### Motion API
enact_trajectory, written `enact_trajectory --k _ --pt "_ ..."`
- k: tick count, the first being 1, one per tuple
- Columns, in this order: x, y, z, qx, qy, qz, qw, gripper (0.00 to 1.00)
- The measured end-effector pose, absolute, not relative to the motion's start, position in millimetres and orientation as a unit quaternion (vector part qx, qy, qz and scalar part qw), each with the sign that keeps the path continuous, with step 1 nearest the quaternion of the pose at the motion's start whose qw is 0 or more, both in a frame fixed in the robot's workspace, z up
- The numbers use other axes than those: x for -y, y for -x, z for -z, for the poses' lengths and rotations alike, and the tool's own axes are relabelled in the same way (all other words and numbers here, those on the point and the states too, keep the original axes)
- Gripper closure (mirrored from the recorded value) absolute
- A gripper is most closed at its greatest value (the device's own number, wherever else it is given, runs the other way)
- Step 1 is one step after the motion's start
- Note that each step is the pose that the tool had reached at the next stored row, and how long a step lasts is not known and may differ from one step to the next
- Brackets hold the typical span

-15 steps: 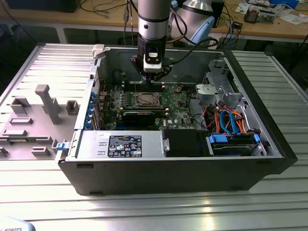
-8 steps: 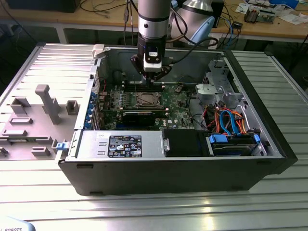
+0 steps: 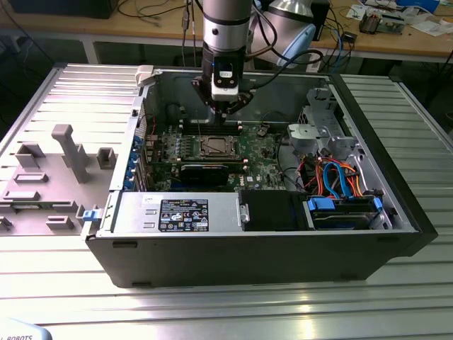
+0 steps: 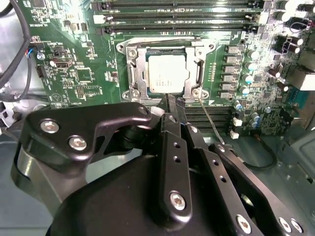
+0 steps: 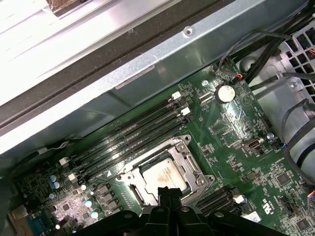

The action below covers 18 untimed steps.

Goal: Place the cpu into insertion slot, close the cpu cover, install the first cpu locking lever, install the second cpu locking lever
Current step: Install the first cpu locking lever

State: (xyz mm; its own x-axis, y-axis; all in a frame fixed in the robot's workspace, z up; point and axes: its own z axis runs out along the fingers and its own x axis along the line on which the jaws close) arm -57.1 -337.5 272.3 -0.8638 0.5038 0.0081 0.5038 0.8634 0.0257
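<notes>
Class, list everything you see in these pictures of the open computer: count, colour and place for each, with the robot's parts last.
computer case: one, black, open on the ribbed metal table.
motherboard: one, green, inside the case.
cpu: one, silvery, mid-motherboard, inside the cover's window.
cpu cover: one, silvery frame, lying around the cpu.
memory slots: several, black, beside the cpu.
fixture tray: one, grey, exterior view's left.
gripper: one, black, shut, over the cpu cover's edge.
arm: one, silver-grey, above the case.
</notes>
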Motion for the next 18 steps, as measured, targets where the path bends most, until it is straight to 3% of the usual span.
enact_trajectory --k 4,18 --pt "337.6 57.1 -269.9 0.965 0.261 0.015 -0.007 0.89" --pt "337.6 57.1 -264.4 0.992 0.121 0.016 -0.005 0.89"
